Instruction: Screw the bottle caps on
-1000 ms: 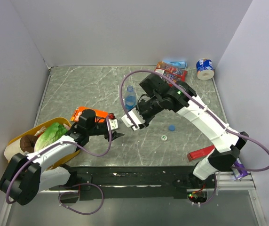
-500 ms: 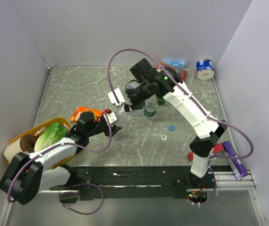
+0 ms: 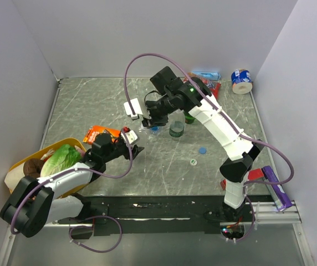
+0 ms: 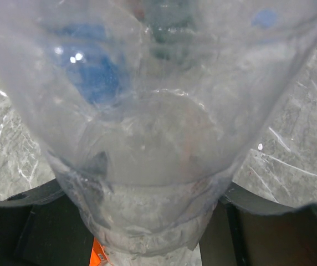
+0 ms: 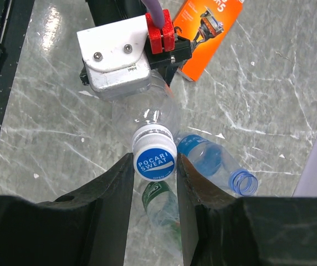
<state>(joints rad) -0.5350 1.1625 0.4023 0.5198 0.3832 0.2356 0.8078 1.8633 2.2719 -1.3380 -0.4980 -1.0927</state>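
Observation:
My left gripper (image 3: 134, 145) is shut on the base of a clear bottle (image 3: 140, 134), which fills the left wrist view (image 4: 158, 138) and tilts up toward my right gripper (image 3: 147, 121). In the right wrist view the right fingers (image 5: 114, 188) press both sides of the blue-and-white cap (image 5: 154, 159) sitting on that bottle's neck. Under it, a clear bottle with a blue label (image 5: 208, 158) stands uncapped beside a green-labelled bottle (image 5: 161, 208). The plain blue cap (image 3: 202, 149) and the green-rimmed cap (image 3: 193, 162) lie on the table.
A clear bottle with a green label (image 3: 176, 129) and a dark green bottle (image 3: 189, 117) stand under the right arm. An orange pack (image 3: 98, 133) lies by the left gripper. A yellow bowl with lettuce (image 3: 59, 158) is at front left. A blue-and-white can (image 3: 240, 80) and snack packets (image 3: 203, 80) sit at the back right.
The right arm has swung left and back from mid-table to the left gripper, and its fingers now hold the cap on the held bottle. The blue-label bottle still stands.

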